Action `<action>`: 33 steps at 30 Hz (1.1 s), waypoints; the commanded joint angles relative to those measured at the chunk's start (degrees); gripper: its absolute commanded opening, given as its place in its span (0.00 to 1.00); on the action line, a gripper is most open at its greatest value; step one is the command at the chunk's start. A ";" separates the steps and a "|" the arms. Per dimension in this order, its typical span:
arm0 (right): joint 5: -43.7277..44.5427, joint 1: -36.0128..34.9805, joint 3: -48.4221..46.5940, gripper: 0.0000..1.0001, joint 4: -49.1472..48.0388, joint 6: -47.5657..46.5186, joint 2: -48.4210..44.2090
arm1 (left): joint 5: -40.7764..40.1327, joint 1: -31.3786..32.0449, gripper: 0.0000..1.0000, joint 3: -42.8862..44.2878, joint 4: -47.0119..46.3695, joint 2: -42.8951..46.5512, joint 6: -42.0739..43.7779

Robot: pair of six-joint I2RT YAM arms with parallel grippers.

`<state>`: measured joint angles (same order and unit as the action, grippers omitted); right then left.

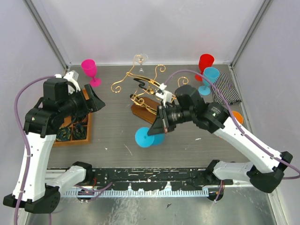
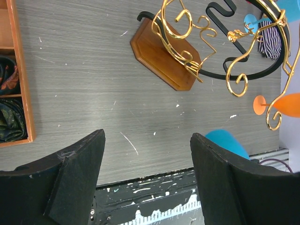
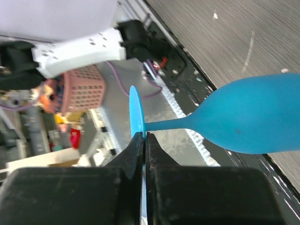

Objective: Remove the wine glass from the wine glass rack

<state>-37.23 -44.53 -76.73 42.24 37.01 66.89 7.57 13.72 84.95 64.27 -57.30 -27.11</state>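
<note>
The wine glass rack (image 1: 143, 89) of curly gold wire and black curves stands on its brown wooden base (image 1: 142, 111) mid-table; it also shows in the left wrist view (image 2: 206, 37). My right gripper (image 1: 158, 125) is shut on the thin foot of a blue wine glass (image 1: 146, 137), held upside down just in front of the rack, clear of its arms. In the right wrist view the fingers (image 3: 133, 154) pinch the foot, and the bowl (image 3: 253, 119) points right. My left gripper (image 1: 96, 101) is open and empty, left of the rack (image 2: 147, 150).
An orange compartment tray (image 1: 75, 133) lies at the left. A pink glass (image 1: 90, 70), a clear glass (image 1: 139, 60), a red glass (image 1: 205, 63) and another blue glass (image 1: 209, 77) stand at the back. A striped cloth (image 1: 227, 89) and an orange glass (image 1: 236, 117) lie at the right.
</note>
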 commanded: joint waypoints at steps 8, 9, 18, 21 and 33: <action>60.33 -35.93 -8.30 0.01 18.54 -7.51 12.06 | -1.76 0.14 0.81 -1.13 1.59 1.59 1.01; 65.41 -38.05 -8.88 0.01 19.25 -7.64 14.11 | -2.22 0.09 0.81 -1.10 1.72 1.75 1.22; 90.45 -42.14 -10.91 0.01 17.06 -11.43 30.66 | -11.92 0.13 0.82 2.69 5.60 2.33 -0.16; 92.98 -42.16 -12.50 0.01 16.13 -12.67 36.90 | -12.69 0.16 0.82 3.55 5.61 2.87 -0.77; 92.60 -42.13 -15.39 0.01 3.47 -20.56 50.08 | -14.00 0.11 0.83 5.41 7.62 2.94 -1.54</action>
<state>51.62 -86.52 -87.77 50.78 19.33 114.83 -5.56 13.72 89.14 70.96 -54.72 -28.16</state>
